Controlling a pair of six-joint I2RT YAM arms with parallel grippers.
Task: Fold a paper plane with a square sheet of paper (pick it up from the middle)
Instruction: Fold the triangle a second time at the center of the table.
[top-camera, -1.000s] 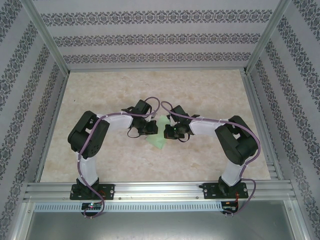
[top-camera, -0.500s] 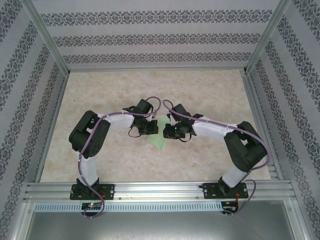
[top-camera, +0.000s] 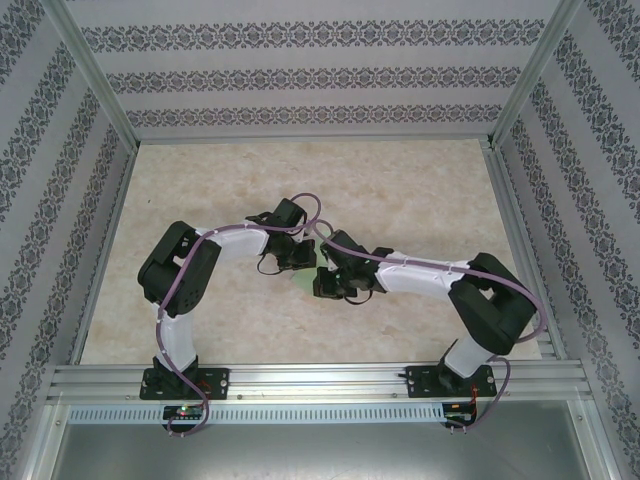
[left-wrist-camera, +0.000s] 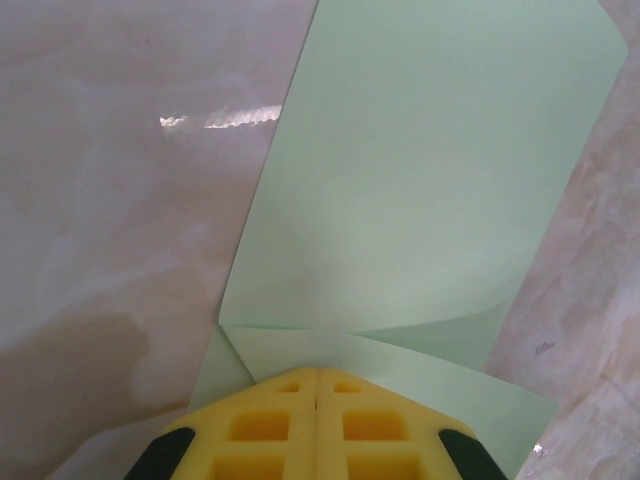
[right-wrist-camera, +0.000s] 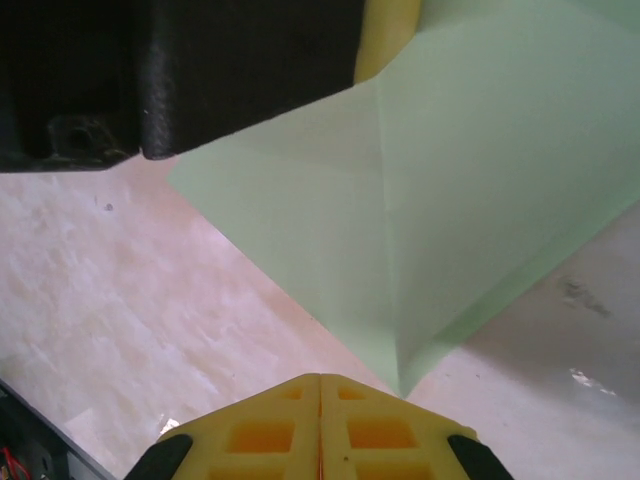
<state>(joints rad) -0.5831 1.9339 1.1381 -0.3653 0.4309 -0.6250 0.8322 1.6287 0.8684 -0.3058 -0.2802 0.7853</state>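
The left gripper (left-wrist-camera: 317, 372) had its yellow fingers pressed together, tips down on the square sheet of paper (left-wrist-camera: 420, 180) where two folded flaps met. The right gripper (right-wrist-camera: 320, 378) was likewise closed, its tips just beside a pointed corner of the sheet. Whether either nipped any paper could not be told. The sheet lay about the middle of the table (top-camera: 420, 180), well apart from every edge. By my judgement only the first creases were in. One layer bowed up unflattened, and the narrowing folds were left to do.
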